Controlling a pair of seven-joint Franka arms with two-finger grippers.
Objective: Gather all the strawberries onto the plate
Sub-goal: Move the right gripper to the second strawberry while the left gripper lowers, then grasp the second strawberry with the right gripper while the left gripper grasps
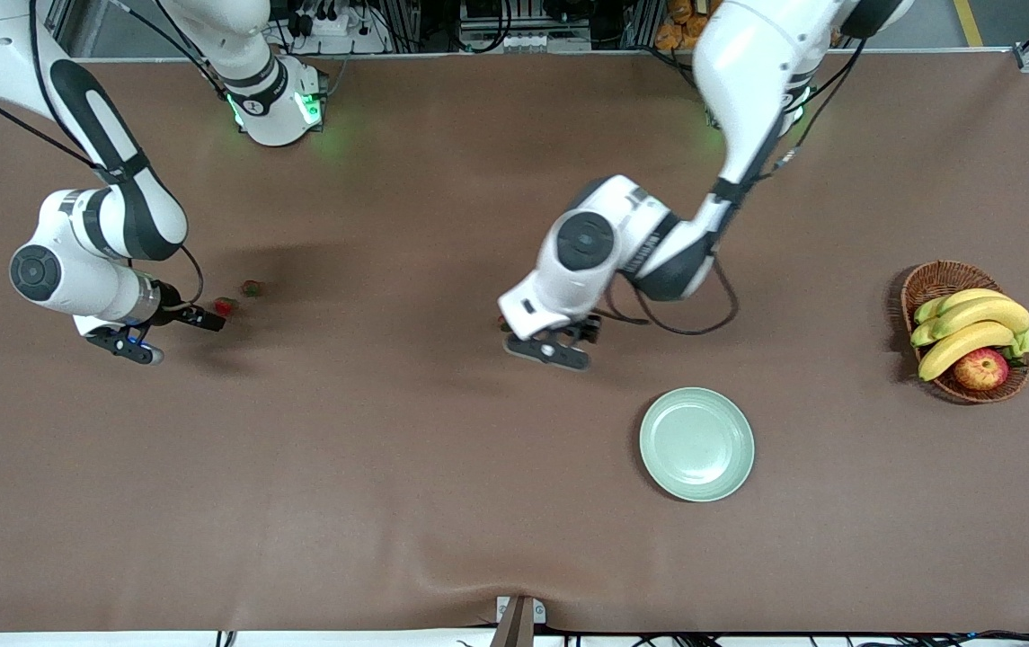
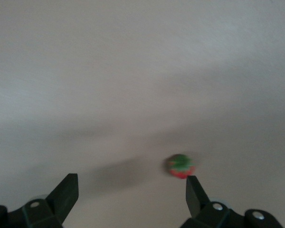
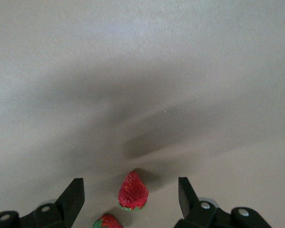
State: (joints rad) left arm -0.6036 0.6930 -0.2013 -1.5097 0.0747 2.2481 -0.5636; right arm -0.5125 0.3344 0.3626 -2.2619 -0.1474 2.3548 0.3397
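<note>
Front view: plate (image 1: 696, 443) empty | basket (image 1: 936, 280): bananas (image 1: 972, 325), apple (image 1: 981, 368) | both grippers' jaws apart, nothing held

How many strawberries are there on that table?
3. Two strawberries lie close together at the right arm's end, beside the right pincer. The third sits mid-table under the left pincer, farther from the front camera than the plate.
</note>
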